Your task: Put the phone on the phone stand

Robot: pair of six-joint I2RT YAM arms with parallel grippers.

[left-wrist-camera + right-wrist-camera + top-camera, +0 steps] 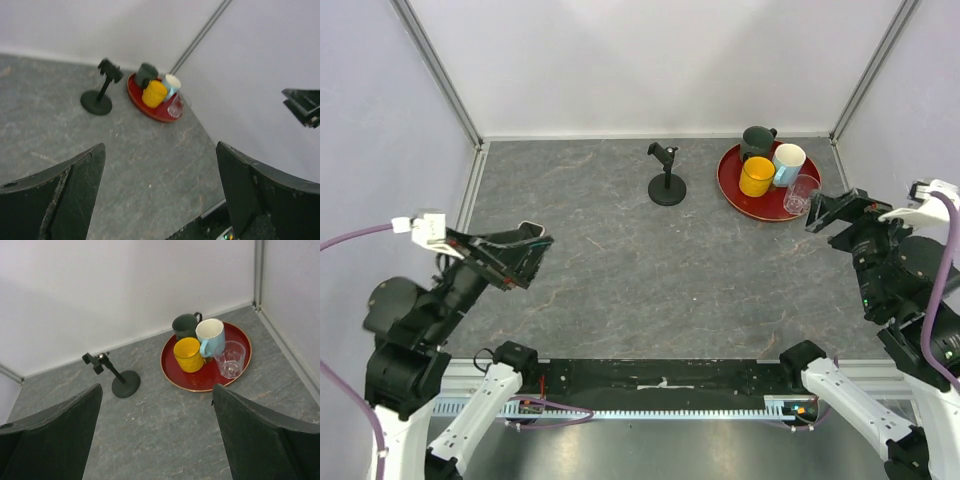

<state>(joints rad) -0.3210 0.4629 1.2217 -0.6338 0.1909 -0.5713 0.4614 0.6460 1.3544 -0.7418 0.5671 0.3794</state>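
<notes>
Progress is judged as nil: finding, lifting and seating the phone are all left. The grey table (620, 290) is shown with the left gripper (527, 258) and right gripper (827, 212) both spread wide and empty, well apart from the phone stand (667, 186). The red tray (728, 192) lies just beside that stand, whose cradle is bare. The phone is mostly hidden behind the left gripper, on the left of the table. No brand or writing can be read

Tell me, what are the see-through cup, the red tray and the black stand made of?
The see-through cup looks like glass or clear plastic: the tray shows through it. The red tray looks glossy, maybe painted metal or plastic. The black stand is dull, metal or plastic; I can't tell which.
</notes>
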